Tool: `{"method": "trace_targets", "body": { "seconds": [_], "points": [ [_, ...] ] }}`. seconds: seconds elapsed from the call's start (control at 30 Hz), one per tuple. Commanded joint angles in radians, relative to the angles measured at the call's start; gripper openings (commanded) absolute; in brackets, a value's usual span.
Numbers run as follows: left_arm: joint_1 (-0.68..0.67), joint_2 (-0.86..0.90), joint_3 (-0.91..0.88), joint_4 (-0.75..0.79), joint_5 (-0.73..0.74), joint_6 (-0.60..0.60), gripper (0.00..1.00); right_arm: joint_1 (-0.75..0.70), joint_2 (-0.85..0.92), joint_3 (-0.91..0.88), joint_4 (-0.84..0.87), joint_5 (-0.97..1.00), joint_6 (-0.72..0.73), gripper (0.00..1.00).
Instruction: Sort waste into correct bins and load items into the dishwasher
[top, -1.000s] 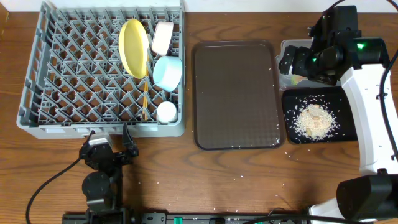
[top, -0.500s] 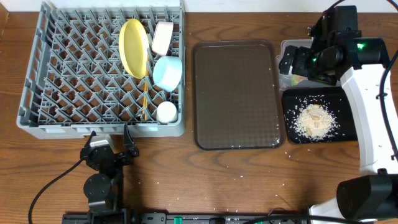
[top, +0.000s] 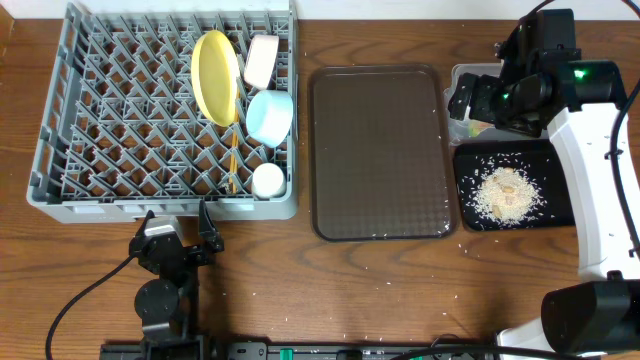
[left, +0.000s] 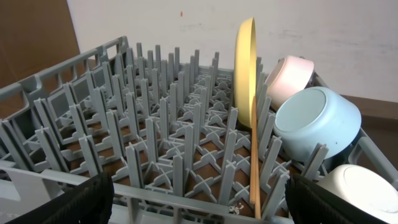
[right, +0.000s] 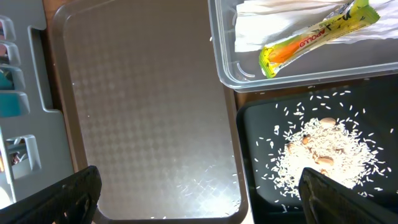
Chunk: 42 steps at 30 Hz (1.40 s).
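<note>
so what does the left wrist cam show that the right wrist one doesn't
Only left wrist: the plate and chopsticks in the rack, with the blue bowl, white bowl and cup seen clearly. Only right wrist: wrapper and napkin in the tub, crumbs in the black tray, and the brown tray. Both: the rack, though the right wrist catches just its edge, with coloured slivers that may be the bowls.

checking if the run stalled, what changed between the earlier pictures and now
Nothing visibly changed. The left gripper and right gripper stay open and empty; the yellow plate remains in the dish rack, the snack wrapper in the clear tub.
</note>
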Motion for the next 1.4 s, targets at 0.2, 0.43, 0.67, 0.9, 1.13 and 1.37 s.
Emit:
{"method": "trace_targets", "body": {
  "seconds": [0.2,0.43,0.67,0.9,1.13,1.37],
  "points": [
    [0.006,-0.006,-0.034,-0.010,-0.008,0.017,0.89,0.004,0.002,0.005,0.002,0.006,-0.009,0.99],
    [0.006,-0.006,-0.034,-0.010,-0.008,0.017,0.89,0.007,-0.076,-0.050,0.169,0.006,-0.160,0.99],
    [0.006,-0.006,-0.034,-0.010,-0.008,0.017,0.89,0.014,-0.361,-0.383,0.480,0.006,-0.227,0.99],
    [0.006,-0.006,-0.034,-0.010,-0.008,0.017,0.89,0.000,-0.789,-0.875,0.785,0.034,-0.335,0.99],
    [0.006,-0.006,-0.034,-0.010,-0.008,0.017,0.90,-0.004,-1.243,-1.357,1.052,0.053,-0.408,0.99],
    [0.006,-0.006,-0.034,-0.010,-0.008,0.017,0.89,-0.004,-1.507,-1.571,1.109,0.070,-0.389,0.99]
  ]
}}
